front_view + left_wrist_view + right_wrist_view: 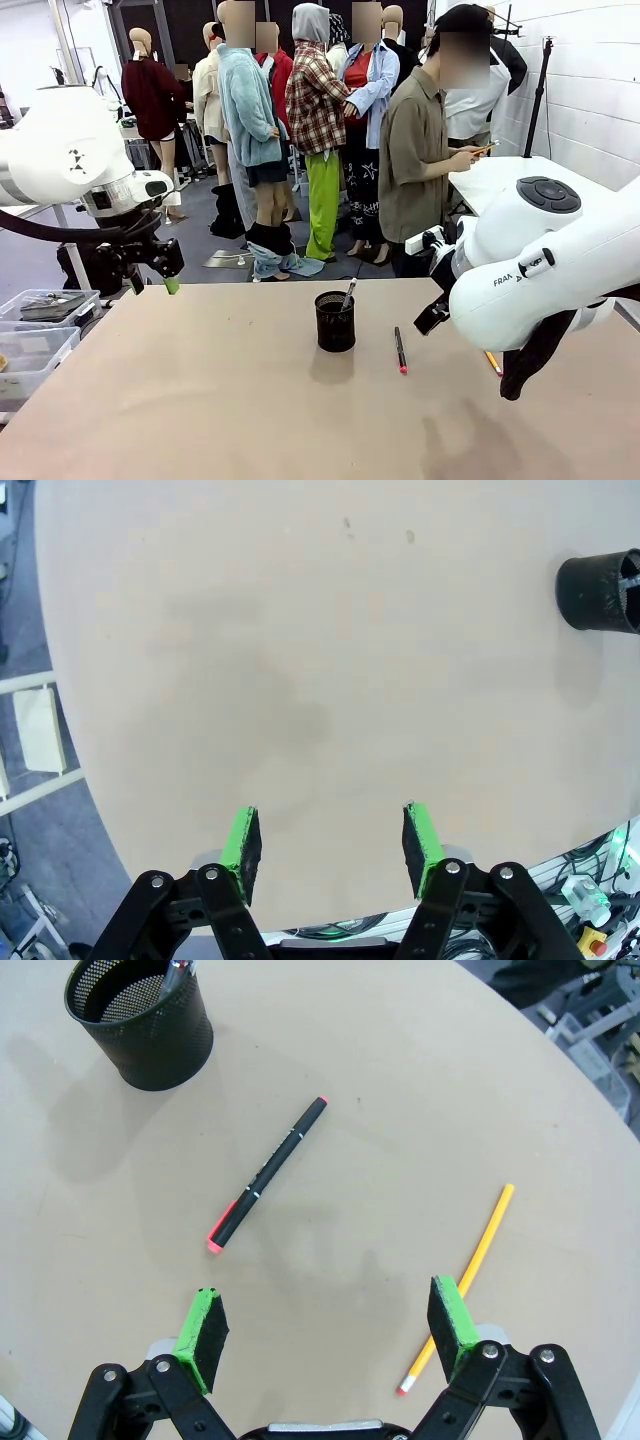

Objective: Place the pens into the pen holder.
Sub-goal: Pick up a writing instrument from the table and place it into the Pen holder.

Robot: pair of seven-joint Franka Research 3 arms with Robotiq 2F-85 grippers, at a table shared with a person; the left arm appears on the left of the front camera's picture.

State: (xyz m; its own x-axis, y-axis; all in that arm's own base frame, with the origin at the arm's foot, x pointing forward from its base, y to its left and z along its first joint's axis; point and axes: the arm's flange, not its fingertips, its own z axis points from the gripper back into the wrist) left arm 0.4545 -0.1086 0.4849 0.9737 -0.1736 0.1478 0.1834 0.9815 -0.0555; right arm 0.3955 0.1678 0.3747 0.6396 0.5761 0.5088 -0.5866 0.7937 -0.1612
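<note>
Robotics lab bay. White left arm (70,150) and right arm (560,270) flank a beige table (200,400). Behind the left gripper (330,820), past the table edge: cable bundles (585,865) and a red-buttoned stop box (596,942). Clear storage bins (40,335) sit below it.

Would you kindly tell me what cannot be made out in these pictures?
- Front view: yellow pencil mostly hidden behind the right arm.
- Right wrist view: silver pen in the pen holder cut off by the top edge.
- Left wrist view: pen holder partly cut off by the right edge.
</note>
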